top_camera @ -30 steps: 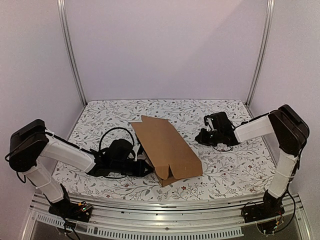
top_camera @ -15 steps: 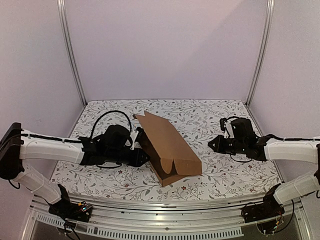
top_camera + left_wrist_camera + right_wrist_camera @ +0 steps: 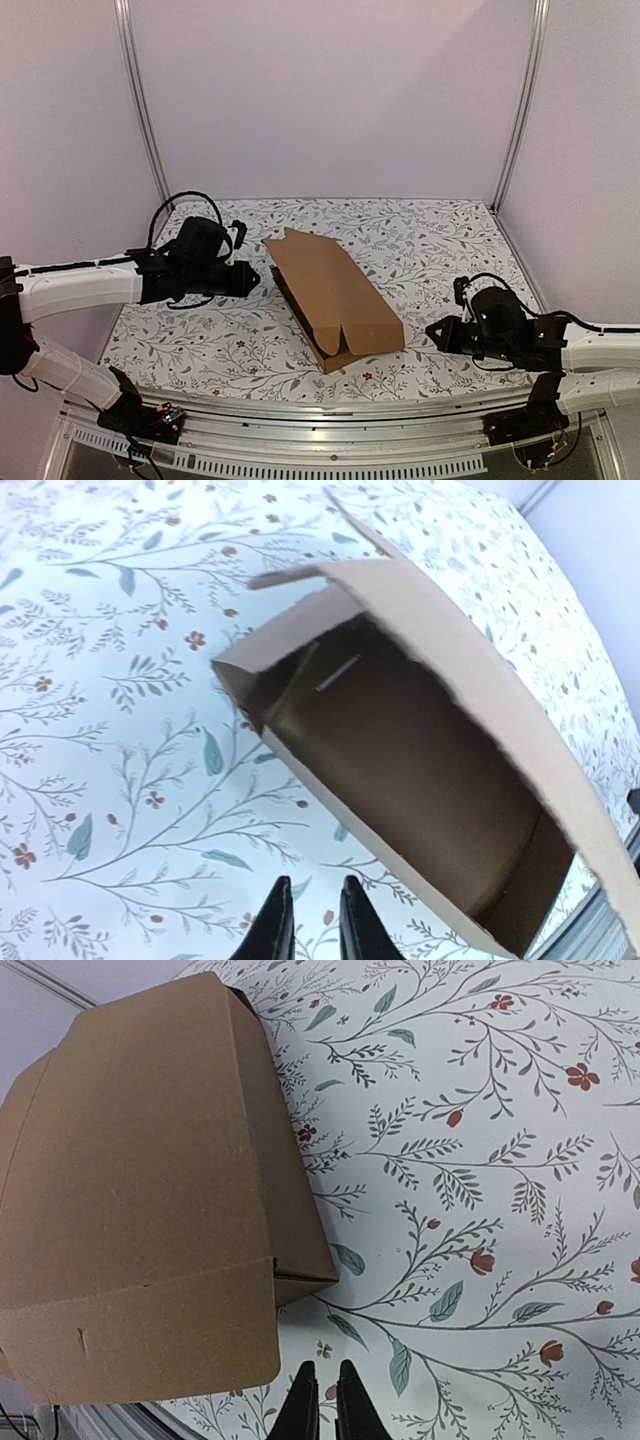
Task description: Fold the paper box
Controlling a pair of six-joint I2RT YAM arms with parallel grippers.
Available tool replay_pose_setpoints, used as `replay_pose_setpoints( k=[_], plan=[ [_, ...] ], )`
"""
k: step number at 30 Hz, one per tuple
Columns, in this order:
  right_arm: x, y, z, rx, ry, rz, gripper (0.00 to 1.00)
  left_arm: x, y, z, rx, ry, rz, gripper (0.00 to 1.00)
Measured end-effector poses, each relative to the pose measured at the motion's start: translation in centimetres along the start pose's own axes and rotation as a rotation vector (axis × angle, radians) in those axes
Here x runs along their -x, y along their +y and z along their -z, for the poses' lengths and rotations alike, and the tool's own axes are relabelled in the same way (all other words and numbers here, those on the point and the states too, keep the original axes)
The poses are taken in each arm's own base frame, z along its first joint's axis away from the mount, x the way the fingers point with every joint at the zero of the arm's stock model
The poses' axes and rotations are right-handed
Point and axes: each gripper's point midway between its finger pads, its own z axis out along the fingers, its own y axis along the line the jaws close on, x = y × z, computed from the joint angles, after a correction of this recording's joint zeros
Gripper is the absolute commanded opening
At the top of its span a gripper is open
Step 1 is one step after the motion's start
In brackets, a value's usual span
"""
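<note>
The brown cardboard paper box (image 3: 335, 295) lies in the middle of the table, its lid lowered over the tray and slanting up toward the left. The left wrist view looks into its dark open side (image 3: 420, 740), with a small slot in the inner wall. The right wrist view shows the lid top (image 3: 150, 1190) and its rounded front flap hanging over the near edge. My left gripper (image 3: 250, 278) (image 3: 312, 920) is shut and empty, left of the box and clear of it. My right gripper (image 3: 432, 333) (image 3: 327, 1405) is shut and empty, right of the box's near corner.
The floral tablecloth (image 3: 440, 240) covers the table. Metal frame posts (image 3: 140, 110) stand at the back corners with white walls behind. An aluminium rail (image 3: 320, 420) runs along the near edge. A black cable (image 3: 175, 205) loops over the left wrist.
My left gripper has pulled away from the box toward the back left. My right gripper has moved toward the near right. The box lid has settled lower.
</note>
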Motion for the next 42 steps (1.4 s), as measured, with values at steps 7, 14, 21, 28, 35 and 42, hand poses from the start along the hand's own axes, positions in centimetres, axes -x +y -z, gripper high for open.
replay_pose_setpoints(
  k=[7, 14, 21, 28, 35, 42],
  plan=[
    [-2.4, 0.2, -0.5, -0.023, 0.019, -0.017, 0.06, 1.5, 5.6, -1.4, 0.110, -0.055, 0.126, 0.08],
    [-5.0, 1.1, -2.1, -0.027, 0.047, -0.022, 0.06, 1.3, 9.3, -7.2, 0.154, -0.015, 0.225, 0.07],
    [-6.5, 1.6, -3.5, -0.039, 0.058, -0.012, 0.06, 5.7, 10.2, -13.0, 0.096, -0.040, 0.276, 0.08],
    [-7.2, 2.1, -5.1, -0.038, 0.048, -0.036, 0.06, 7.3, 10.9, -17.2, 0.014, -0.007, 0.312, 0.08],
    [-6.7, 4.1, -6.7, -0.014, 0.018, -0.055, 0.06, 5.4, 9.5, -19.4, -0.100, 0.079, 0.323, 0.08],
    [-6.7, 3.9, -8.2, -0.039, -0.020, -0.080, 0.07, 3.8, 7.6, -19.0, -0.235, 0.114, 0.329, 0.08]
  ],
)
